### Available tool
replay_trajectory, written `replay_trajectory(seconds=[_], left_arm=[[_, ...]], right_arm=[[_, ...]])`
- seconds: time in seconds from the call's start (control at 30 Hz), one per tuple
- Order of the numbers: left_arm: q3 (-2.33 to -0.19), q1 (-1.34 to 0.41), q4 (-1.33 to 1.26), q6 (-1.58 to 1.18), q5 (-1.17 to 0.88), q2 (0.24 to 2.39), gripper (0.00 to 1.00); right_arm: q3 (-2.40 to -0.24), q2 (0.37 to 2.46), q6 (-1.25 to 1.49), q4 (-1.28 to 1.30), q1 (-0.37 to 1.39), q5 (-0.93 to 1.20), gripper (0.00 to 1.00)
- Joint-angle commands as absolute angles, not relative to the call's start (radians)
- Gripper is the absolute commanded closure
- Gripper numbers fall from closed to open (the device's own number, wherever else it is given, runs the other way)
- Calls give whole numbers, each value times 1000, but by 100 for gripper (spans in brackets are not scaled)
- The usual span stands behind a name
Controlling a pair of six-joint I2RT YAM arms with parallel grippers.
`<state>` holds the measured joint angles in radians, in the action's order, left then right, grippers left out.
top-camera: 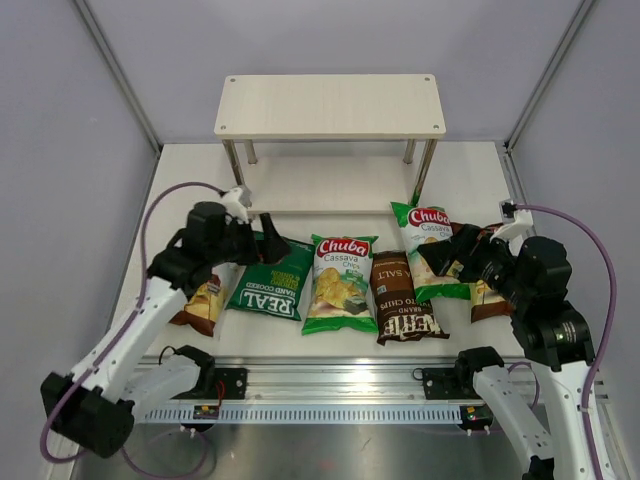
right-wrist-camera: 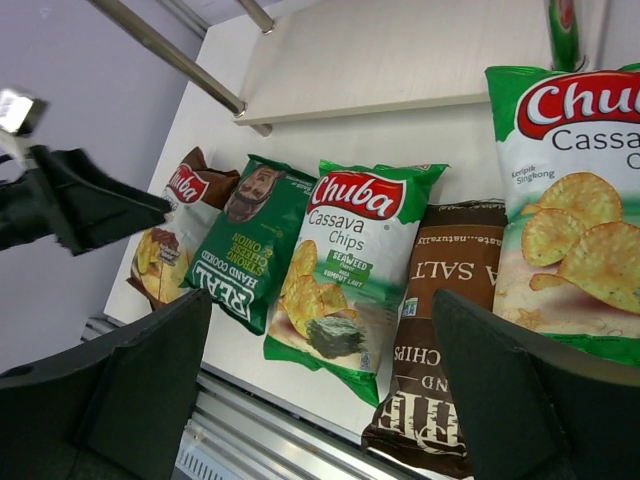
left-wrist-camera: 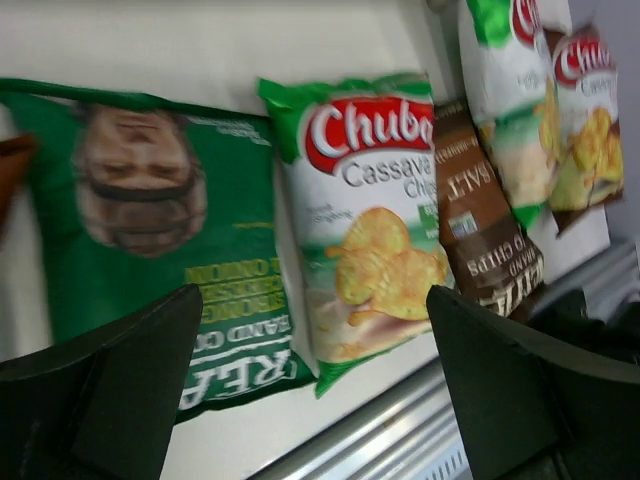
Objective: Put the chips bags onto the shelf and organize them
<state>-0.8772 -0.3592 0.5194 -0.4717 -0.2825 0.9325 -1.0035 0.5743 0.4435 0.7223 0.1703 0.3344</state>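
Observation:
Six chips bags lie flat in a row in front of the shelf (top-camera: 330, 105): a brown-and-white Chuba (top-camera: 203, 303), the dark-green REAL (top-camera: 268, 287), a light-green Chuba (top-camera: 340, 283), the dark-brown Kettle (top-camera: 403, 300), a second light-green Chuba (top-camera: 430, 238) and another brown-and-white Chuba (top-camera: 490, 298). My left gripper (top-camera: 262, 240) hovers open over the REAL bag (left-wrist-camera: 140, 230) and holds nothing. Over the right-hand bags my right gripper (top-camera: 445, 258) also stands open and empty, with the middle Chuba (right-wrist-camera: 345, 260) and the Kettle (right-wrist-camera: 440, 330) below its fingers.
Grey walls close in the table on the left, right and back. The shelf's thin metal legs (top-camera: 425, 170) stand just behind the bags. A metal rail (top-camera: 330, 385) with both arm bases runs along the near edge.

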Motion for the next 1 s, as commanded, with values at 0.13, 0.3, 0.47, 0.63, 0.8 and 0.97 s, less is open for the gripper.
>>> replay_trajectory(seconds=[0.13, 0.3, 0.47, 0.63, 0.8, 0.97], left_arm=[[-968, -581, 400, -560, -210, 1216, 1], [-922, -663, 316, -597, -262, 1321, 6], [-867, -701, 241, -623, -298, 1397, 9], [-825, -703, 187, -637, -308, 1440, 12], [-750, -721, 89, -667, -313, 1473, 12], [-628, -741, -142, -742, -353, 1470, 21]], right_arm=[[-1000, 552, 462, 709, 178, 408, 0], [-1006, 538, 453, 722, 178, 437, 1], [-1003, 541, 445, 726, 178, 448, 1], [-986, 545, 454, 698, 178, 474, 0], [-959, 548, 471, 666, 179, 498, 1], [-939, 557, 488, 637, 178, 520, 1]])
